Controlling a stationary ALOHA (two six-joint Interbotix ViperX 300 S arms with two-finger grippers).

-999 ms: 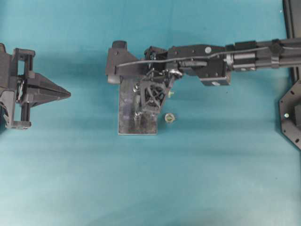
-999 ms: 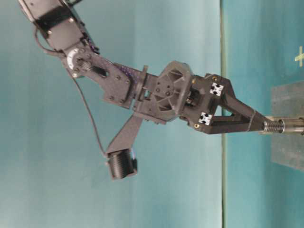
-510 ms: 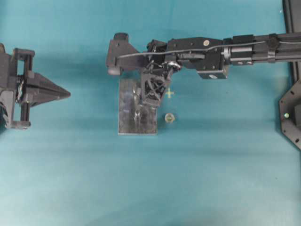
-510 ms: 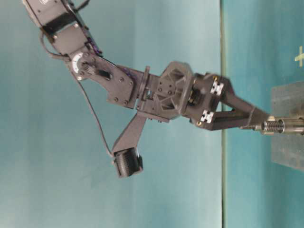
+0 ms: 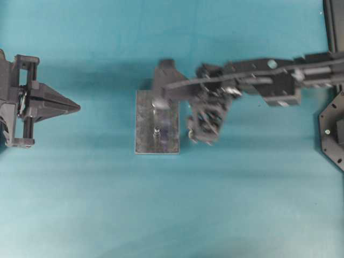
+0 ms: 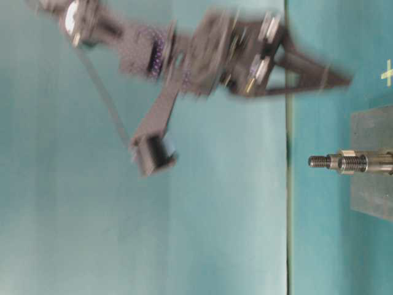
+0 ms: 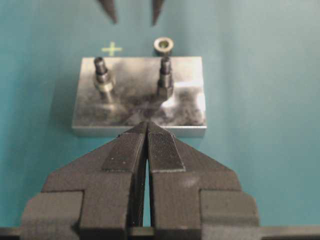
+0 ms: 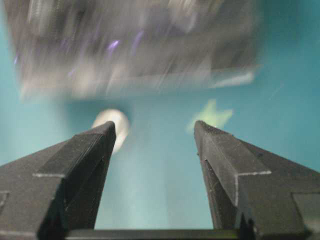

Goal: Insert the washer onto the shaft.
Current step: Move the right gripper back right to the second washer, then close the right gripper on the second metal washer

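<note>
Beside the metal block [image 7: 139, 100] on the counter lies the washer [image 7: 163, 46], not yet picked up. The right claw [image 8: 152, 132] hangs spread and empty near it; the left claw [image 7: 145, 145] rests closed. Next comes lowering and pinching the washer before the shaft [image 7: 164, 75].

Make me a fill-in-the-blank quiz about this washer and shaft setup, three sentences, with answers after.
1. The left gripper has its fingers ____.
2. The metal plate carries ____ upright shafts.
3. The washer lies on the ____, beyond the plate and not on a shaft.

Missing words: shut; two; table
</note>
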